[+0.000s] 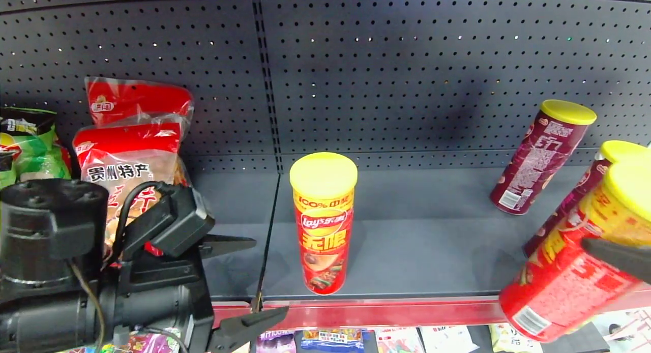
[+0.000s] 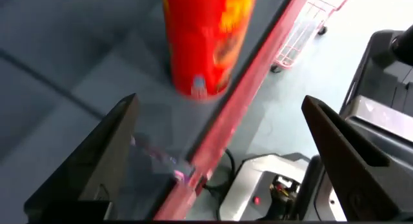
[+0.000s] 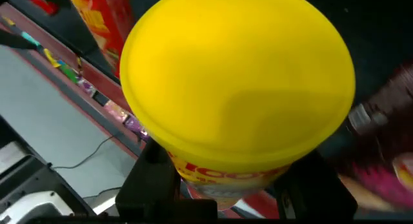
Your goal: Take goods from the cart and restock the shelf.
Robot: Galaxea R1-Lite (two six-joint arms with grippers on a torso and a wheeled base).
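A red chip can (image 1: 323,226) with a yellow lid stands upright near the front edge of the grey shelf (image 1: 422,246). My left gripper (image 1: 249,284) hovers open just left of it at the shelf's red front rail; the same can (image 2: 206,37) stands beyond the spread fingers (image 2: 106,159) in the left wrist view. My right gripper (image 1: 592,251) is shut on a second red can (image 1: 569,271), held tilted in front of the shelf's right end. Its yellow lid (image 3: 239,82) sits above the gripper (image 3: 235,192) in the right wrist view.
Two maroon cans with yellow lids stand at the right of the shelf, one (image 1: 541,157) leaning, the other (image 1: 585,195) behind the held can. Red snack bags (image 1: 132,139) and a green bag (image 1: 25,149) fill the left. Packets (image 1: 330,337) lie on the lower shelf.
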